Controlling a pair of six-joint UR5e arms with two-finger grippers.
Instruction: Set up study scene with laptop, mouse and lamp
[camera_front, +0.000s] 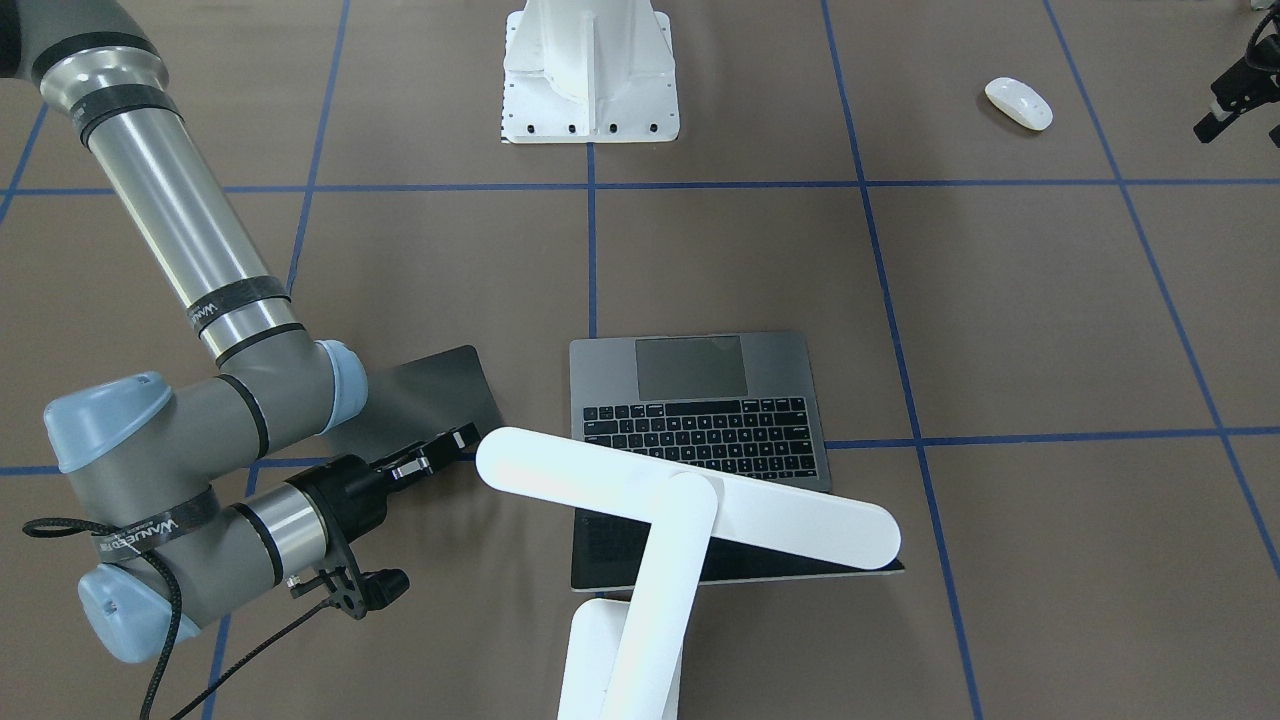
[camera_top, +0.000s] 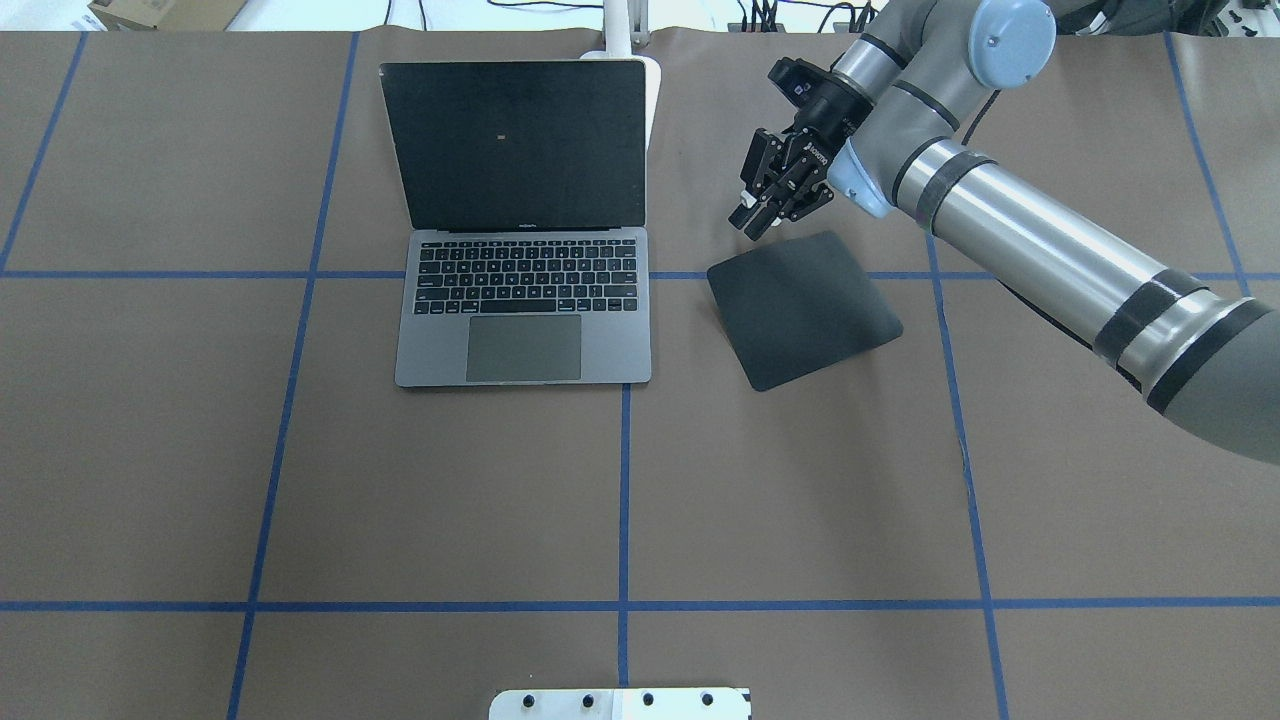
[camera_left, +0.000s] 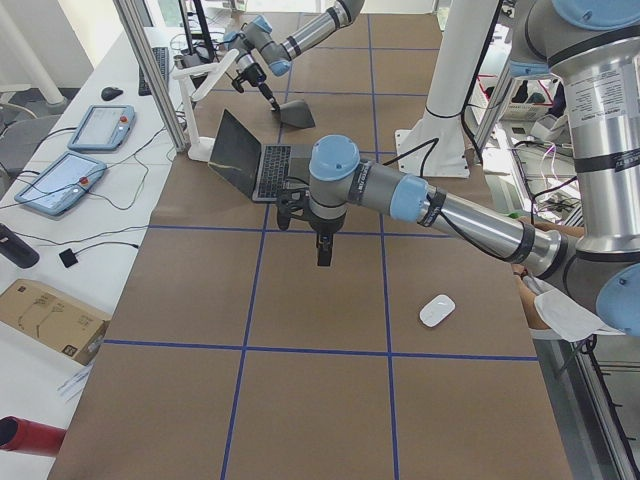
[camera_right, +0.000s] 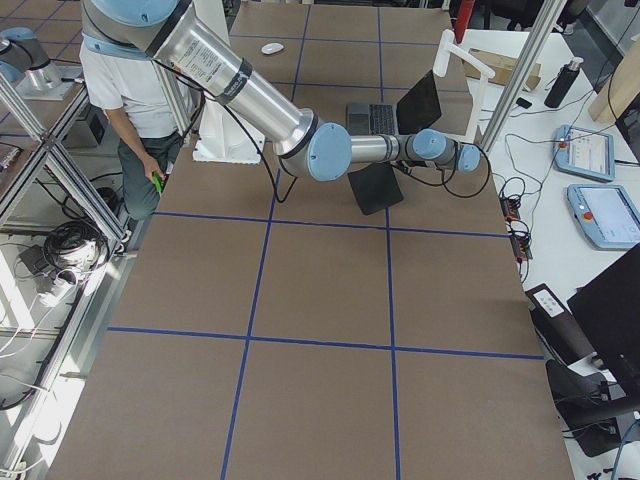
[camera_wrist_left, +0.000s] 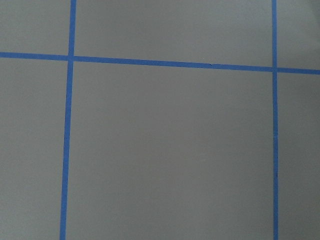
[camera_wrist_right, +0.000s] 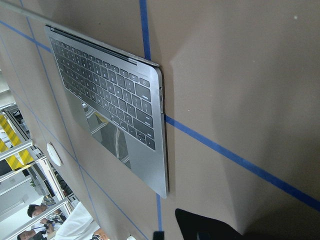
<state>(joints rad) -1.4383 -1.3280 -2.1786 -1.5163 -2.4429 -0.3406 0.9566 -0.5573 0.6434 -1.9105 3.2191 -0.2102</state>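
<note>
The laptop stands open midway along the worktop's far edge, keyboard toward the robot. The lamp is behind it, its bar head above the screen. The mouse lies near the robot-side edge, toward the left end. The right tool, fingers partly open and holding nothing, hangs at a black mat's far edge. The left tool hovers above the worktop; it is wide open.

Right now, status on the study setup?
Right gripper partly open, at black mat's far edge. Left gripper wide open, apart from mouse. Laptop open, lamp behind its screen.
</note>
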